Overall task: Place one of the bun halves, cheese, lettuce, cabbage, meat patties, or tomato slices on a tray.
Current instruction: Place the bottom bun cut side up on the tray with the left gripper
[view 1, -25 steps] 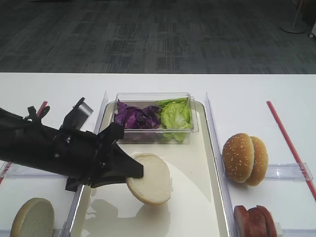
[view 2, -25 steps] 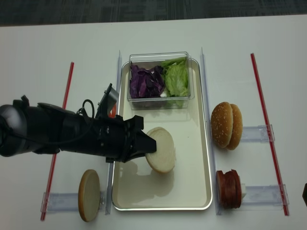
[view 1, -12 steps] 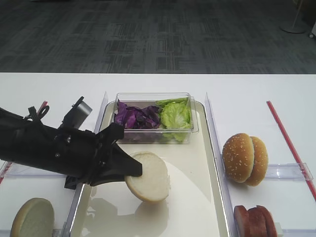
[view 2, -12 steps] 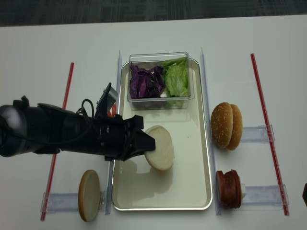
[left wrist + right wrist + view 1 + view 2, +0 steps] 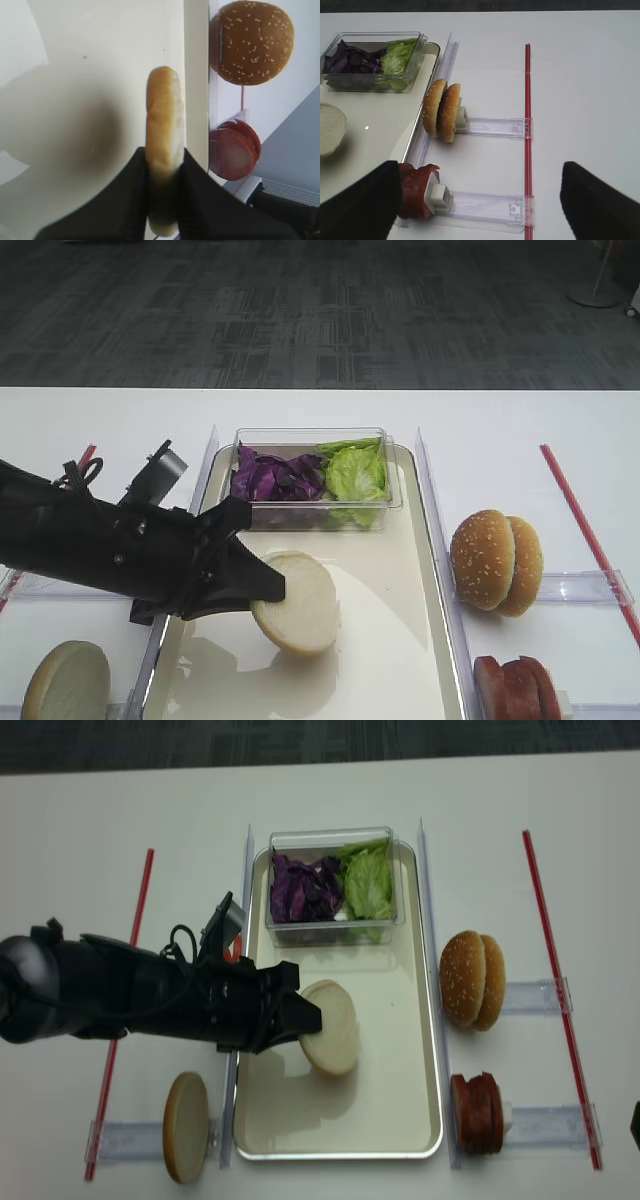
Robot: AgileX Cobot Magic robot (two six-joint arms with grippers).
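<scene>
Black and bulky, the left tool [image 5: 268, 587] is reaching in from the left over the tray [image 5: 400, 640], its jaws clamped tight on the rim of one of the bun halves [image 5: 297, 602]. That bun half is hanging on edge above the middle of the tray, its pale cut face turned toward the near side and a soft shadow lying on the glossy cream surface under it. In the left wrist view the crust edge is running upright between the two dark fingers [image 5: 197, 190], which are pinching it from both sides.

At the far end of the tray a clear plastic box [image 5: 312, 480] is sitting, holding the cabbage [image 5: 275, 478] on its left and the lettuce [image 5: 357, 474] on its right, the two touching in the middle. Another bun half [image 5: 66, 681] is standing on edge at the near left, off the tray, in a clear holder on the white table [image 5: 500, 430].

To the right of the tray, two sesame buns [image 5: 496, 561] are standing on edge side by side in a clear rack [image 5: 590, 587], and nearer than those the meat patties [image 5: 516, 688] are standing on edge in a second rack. Red strips [image 5: 585, 530] are lying along the table on either side.

The right tool is showing only as two dark blurred shapes at the near corners of its own wrist view, spread wide apart with nothing between them.
</scene>
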